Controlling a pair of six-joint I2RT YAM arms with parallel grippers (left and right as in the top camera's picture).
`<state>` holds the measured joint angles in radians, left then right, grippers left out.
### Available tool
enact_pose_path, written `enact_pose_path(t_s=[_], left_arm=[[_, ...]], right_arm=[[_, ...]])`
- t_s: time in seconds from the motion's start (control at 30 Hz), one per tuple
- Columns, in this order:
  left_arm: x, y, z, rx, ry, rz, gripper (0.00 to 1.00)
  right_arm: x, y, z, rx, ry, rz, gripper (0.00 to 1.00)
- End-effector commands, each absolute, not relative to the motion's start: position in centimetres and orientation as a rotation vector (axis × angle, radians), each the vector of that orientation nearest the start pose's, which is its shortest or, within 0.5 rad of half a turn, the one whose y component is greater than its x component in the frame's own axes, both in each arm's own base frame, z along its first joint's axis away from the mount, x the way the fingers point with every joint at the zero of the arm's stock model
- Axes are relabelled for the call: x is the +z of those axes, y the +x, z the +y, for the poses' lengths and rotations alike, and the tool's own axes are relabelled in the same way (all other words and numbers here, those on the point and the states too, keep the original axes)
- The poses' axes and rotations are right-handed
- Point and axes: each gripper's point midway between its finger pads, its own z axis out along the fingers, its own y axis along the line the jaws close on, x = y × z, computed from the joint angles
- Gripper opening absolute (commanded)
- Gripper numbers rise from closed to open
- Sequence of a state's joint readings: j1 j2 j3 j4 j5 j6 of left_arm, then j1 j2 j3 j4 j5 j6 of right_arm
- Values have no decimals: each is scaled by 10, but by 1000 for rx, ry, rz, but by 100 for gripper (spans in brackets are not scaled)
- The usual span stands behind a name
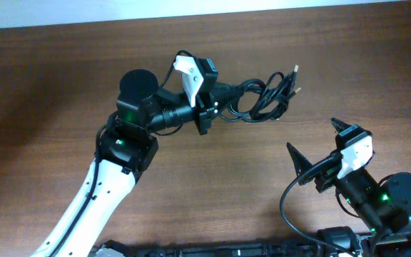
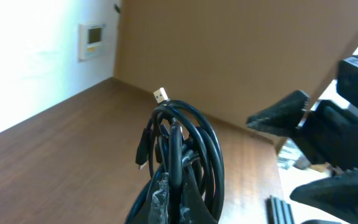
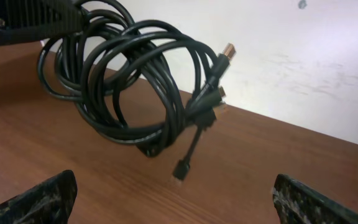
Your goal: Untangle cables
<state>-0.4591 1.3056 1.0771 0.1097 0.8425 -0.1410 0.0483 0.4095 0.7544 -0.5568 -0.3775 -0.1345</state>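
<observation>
Overhead, the left gripper clamps the cables high above the middle of the table, the right gripper gapes empty near the table's right edge; both wrist views show one bunched coil, so untangling seems barely begun.

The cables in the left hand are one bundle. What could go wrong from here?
1. The left hand is shut on the bunched cables, so a pull could tighten the loops rather than free one cord.
2. The loose plug hangs below the coil and might snag in a loop.
3. The right hand, wide open, may take several strands together.
</observation>
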Motion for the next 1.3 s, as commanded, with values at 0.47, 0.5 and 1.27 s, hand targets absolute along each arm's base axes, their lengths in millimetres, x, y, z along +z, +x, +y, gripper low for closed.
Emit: enact_pose_path(t_s=[0.47, 0.5, 1.27], left_arm=[[359, 222, -292, -1283, 1366, 1120, 0], [360, 219, -291, -1287, 1380, 1102, 0], [359, 226, -292, -1233, 1368, 1101, 0]], right_arm=[[322, 186, 114, 386, -763, 1554, 100], [323, 186, 115, 391, -768, 1550, 100], [327, 172, 130, 449, -886, 1465, 97]])
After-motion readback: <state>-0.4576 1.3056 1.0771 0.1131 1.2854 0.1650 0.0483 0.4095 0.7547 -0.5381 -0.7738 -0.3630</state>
